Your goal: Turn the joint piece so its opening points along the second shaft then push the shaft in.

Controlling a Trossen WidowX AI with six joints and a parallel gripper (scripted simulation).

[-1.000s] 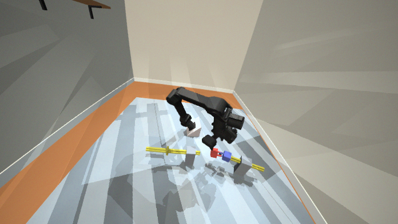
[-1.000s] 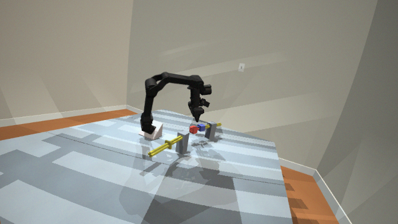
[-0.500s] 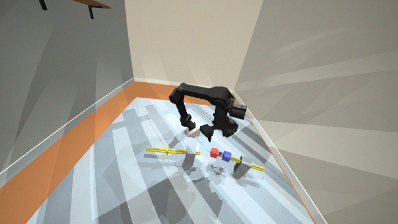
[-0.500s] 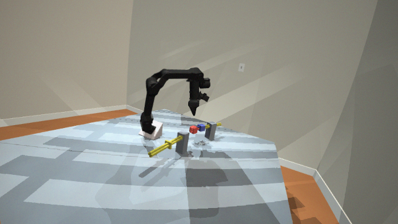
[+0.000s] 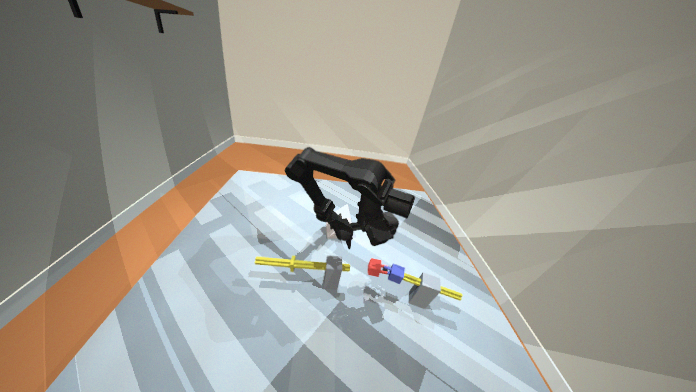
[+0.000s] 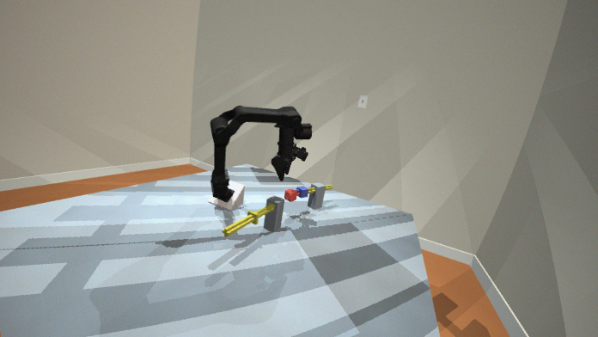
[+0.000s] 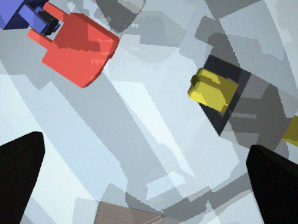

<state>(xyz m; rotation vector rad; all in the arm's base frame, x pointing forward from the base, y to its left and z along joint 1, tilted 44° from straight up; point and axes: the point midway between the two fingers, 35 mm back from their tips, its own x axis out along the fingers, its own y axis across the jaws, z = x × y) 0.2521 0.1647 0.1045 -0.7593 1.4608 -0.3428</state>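
The red square joint piece (image 5: 375, 267) (image 6: 290, 195) (image 7: 76, 46) hangs on a blue hinge block (image 5: 396, 273) (image 6: 302, 192) at the end of the fixed yellow shaft (image 5: 450, 292) (image 6: 327, 187), which passes through a grey block (image 5: 425, 290) (image 6: 317, 195). The second yellow shaft (image 5: 300, 264) (image 6: 247, 220) (image 7: 213, 88) sits in its own grey block (image 5: 331, 272) (image 6: 273, 213), and its tip points toward the red piece across a gap. My gripper (image 5: 346, 237) (image 6: 281, 174) (image 7: 149, 149) is open and empty. It hangs above the table behind that gap, touching nothing.
The arm's white base pedestal (image 6: 234, 199) stands behind the parts. The table's edge (image 6: 418, 238) drops off at the right in the exterior view. Walls enclose the room.
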